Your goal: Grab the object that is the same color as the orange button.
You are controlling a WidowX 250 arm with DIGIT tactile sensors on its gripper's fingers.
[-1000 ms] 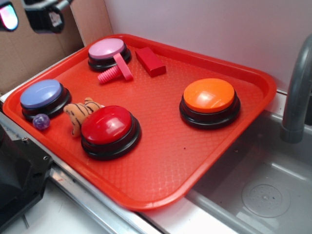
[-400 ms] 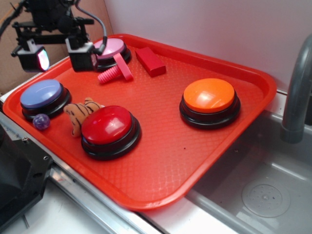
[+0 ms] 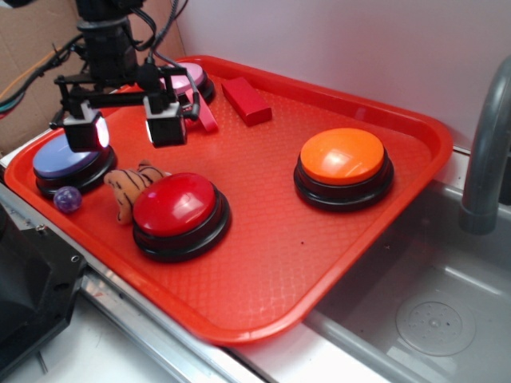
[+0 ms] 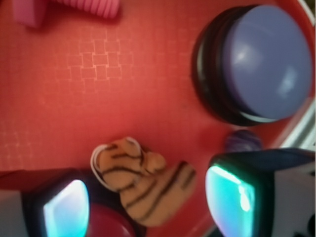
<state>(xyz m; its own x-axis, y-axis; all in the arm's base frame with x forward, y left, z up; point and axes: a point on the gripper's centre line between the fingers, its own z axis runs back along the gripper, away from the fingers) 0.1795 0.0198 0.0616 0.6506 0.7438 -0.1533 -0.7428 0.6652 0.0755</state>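
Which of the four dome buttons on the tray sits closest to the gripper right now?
The blue button: one finger of the open gripper overlaps its top edge. The gripper also overlaps the pink one.

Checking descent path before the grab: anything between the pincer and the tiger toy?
Nothing visible lies between them. The pincer hangs open above the tiger toy, with the toy showing between its fingers in the wrist view. The red button touches the toy's side, and the purple ball sits close by.
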